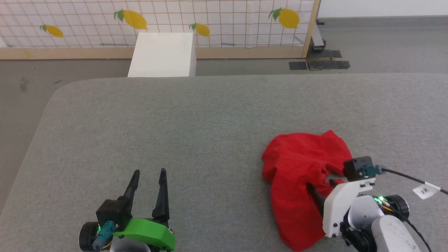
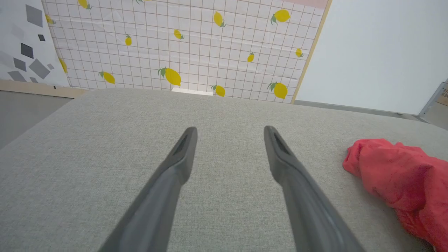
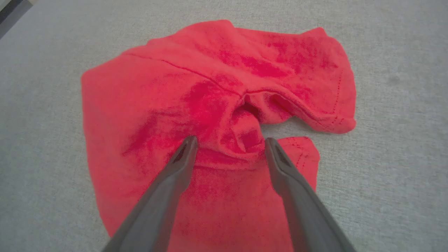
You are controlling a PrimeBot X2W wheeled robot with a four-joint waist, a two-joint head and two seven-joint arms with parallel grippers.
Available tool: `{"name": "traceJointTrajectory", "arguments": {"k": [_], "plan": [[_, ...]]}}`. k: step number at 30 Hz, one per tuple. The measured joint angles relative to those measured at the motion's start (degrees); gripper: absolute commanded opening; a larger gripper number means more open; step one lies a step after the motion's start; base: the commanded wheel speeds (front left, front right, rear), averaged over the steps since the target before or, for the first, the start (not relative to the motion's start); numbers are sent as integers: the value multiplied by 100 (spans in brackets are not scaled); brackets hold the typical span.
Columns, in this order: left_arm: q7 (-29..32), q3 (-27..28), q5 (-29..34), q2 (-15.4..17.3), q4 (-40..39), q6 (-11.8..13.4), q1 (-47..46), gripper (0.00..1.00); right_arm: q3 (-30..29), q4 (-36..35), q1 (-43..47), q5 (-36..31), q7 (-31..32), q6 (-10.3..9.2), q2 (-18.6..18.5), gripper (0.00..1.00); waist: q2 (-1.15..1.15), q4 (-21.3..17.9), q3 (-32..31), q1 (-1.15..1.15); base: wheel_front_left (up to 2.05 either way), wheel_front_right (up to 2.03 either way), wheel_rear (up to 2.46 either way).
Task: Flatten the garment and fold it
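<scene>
My right gripper (image 3: 230,140) is nearest. Its two dark fingers (image 3: 164,189) rise from the bottom edge of the right wrist view, spread wide with a clear gap between the tips. They hold nothing. The tips sit over the garment (image 3: 210,87), one on each side of a bunched, twisted fold at the middle of the frame. Whether they press on the cloth or hang just above it, I cannot tell. The garment is bright red and crumpled, and reaches from the upper middle of that frame down to the bottom edge, with a stitched hem at the right.

In the head view my right gripper (image 1: 320,183) is at the lower right, over the garment (image 1: 301,164), which lies in a heap on the grey padded surface (image 1: 210,115). My left gripper (image 1: 149,171) is at the lower left, well apart from the cloth, its fingers likewise spread and empty above bare grey.

In the left wrist view my left gripper (image 2: 230,128) fans up from the bottom edge, and the garment (image 2: 402,175) lies at the right edge. A lemon-printed panel (image 2: 196,45) fills the top, and a white box (image 1: 162,52) stands at the head view's upper middle.
</scene>
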Motion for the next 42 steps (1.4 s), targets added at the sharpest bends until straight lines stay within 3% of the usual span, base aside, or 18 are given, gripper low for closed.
{"name": "traceJointTrajectory", "arguments": {"k": [1, 3, 4, 11, 16, 20, 23, 27, 31, 37, 38, 39, 42], "plan": [[0, -3, 0, 0, 5, 1, -1, 100, 46, 3, -48, 1, 73, 0, -13, 100, 0, 24, 13, 0, 0, 0, 0], [0, -9, -7, 0, 10, 2, -5, 100, 149, -15, -114, 7, 135, 0, -31, 37, 0, 68, 28, 0, 0, 0, 0], [0, -14, -7, 0, 16, 2, -6, 100, 226, -45, -138, 24, 122, 0, -56, 0, 0, 90, 30, 0, 0, 0, 0], [0, 12, -24, 0, 32, 19, -2, 100, 703, -341, -268, 321, -245, 0, -204, 0, 0, 130, -64, 0, 0, 0, 0], [0, 71, -22, 0, 34, 19, 5, 100, 1156, -911, -712, 662, -1045, 0, -280, 0, 0, 58, -137, 0, 0, 0, 0], [0, 85, -3, 0, 34, 16, 8, 100, 1126, -1382, -977, 1029, -1669, 0, -263, 0, 0, 12, -192, 0, 0, 0, 0], [0, 76, 3, 0, 32, 9, 8, 100, 1038, -1556, -974, 1249, -1761, 0, -330, 0, 0, 1, -204, 0, 0, 0, 0], [0, 62, 4, -1, 30, -8, 8, 100, 602, -1371, -728, 1098, -1463, 1, -644, 0, 0, 8, -186, 0, 0, 0, 0], [0, 56, 11, -1, 25, -8, 6, 100, -147, -643, -166, 189, -456, -1, -1010, 0, 0, 25, -139, 0, 0, 0, 0], [0, 88, 12, -4, 26, -9, -6, 100, -1641, -288, 254, -737, -37, 0, -732, 0, 0, 40, -38, 0, 0, 0, 0], [0, 98, 13, -4, 26, -9, -6, 100, -1780, -291, 258, -828, -70, 0, -650, 27, 0, 31, -27, 0, 0, 0, 0], [0, 110, 16, -4, 26, -9, -8, 100, -1933, -307, 259, -904, -155, 0, -544, 100, 0, 16, -17, 0, 0, 0, 0], [0, 91, 19, -4, 26, -8, -15, 100, -2159, -439, 301, -1013, -469, 0, -269, 100, 0, -25, -15, 0, 0, 0, 0]]}}
